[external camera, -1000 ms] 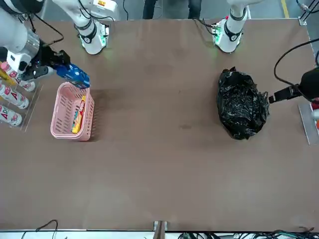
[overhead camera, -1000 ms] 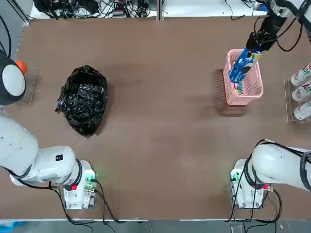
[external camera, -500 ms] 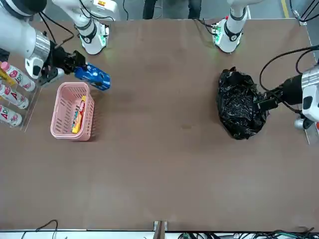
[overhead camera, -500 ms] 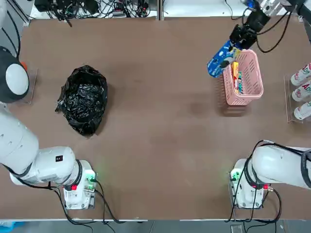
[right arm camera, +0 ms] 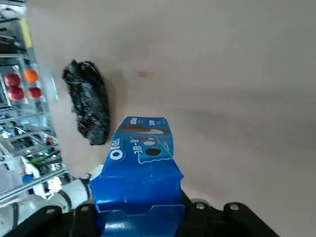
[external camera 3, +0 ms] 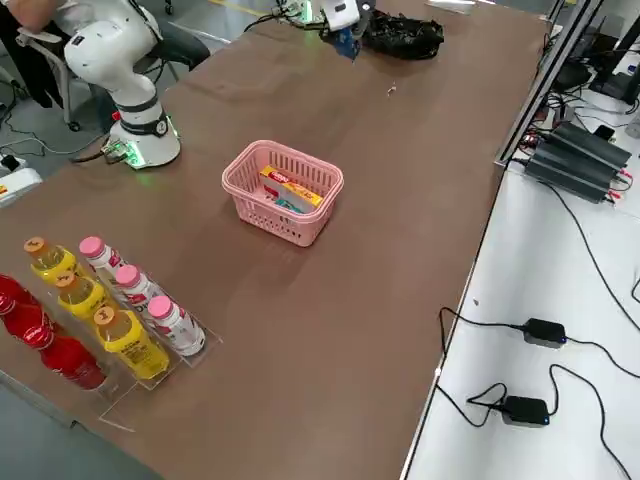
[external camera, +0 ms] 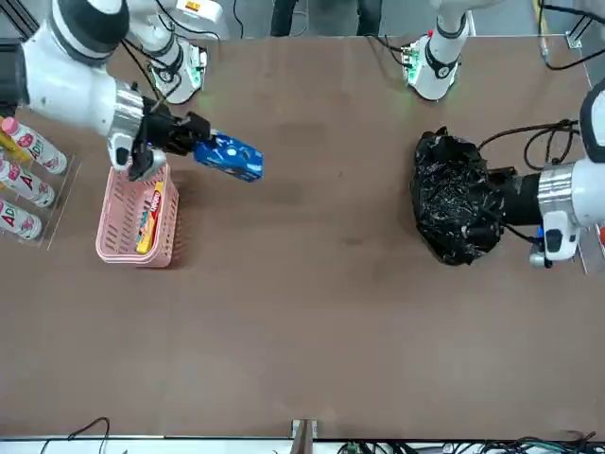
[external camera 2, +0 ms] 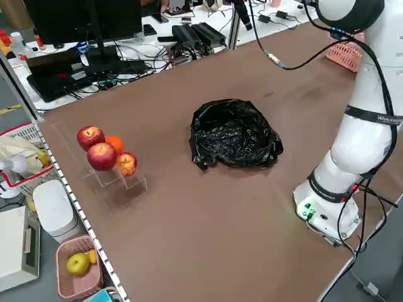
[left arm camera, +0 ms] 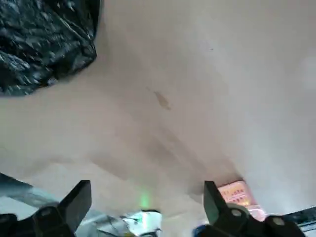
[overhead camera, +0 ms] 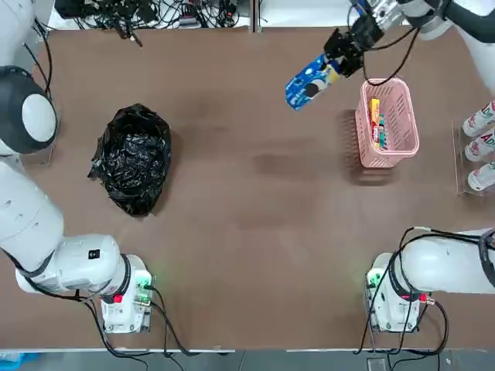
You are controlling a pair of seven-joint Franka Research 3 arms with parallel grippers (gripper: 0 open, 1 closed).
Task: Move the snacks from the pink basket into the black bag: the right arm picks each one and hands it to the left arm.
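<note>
My right gripper (overhead camera: pixel 339 58) is shut on the blue-and-white pouch (overhead camera: pixel 311 80), which hangs in the air just left of the pink basket (overhead camera: pixel 389 159). The front view shows the same pouch (external camera: pixel 231 158) past the basket's rim (external camera: pixel 104 232). A yellow packet (overhead camera: pixel 375 114) and a slim teal one (external camera 3: pixel 283 204) lie inside the basket. The black bag (overhead camera: pixel 133 158) sits at the table's left. My left gripper (left arm camera: pixel 146 191) is open and empty, high beside the bag (external camera: pixel 456 199) on its outer side.
White bottles with red labels (overhead camera: pixel 481 147) stand in a clear rack right of the basket, beside yellow and red bottles (external camera 3: pixel 95 320). Red and orange fruits (external camera 2: pixel 104 154) sit on a stand at the left edge. Cables (overhead camera: pixel 147 11) run along the far edge.
The right gripper has lifted the blue-and-white pouch out of the basket and carried it leftward over the table. The left arm has swung in so its gripper is beside the bag.
</note>
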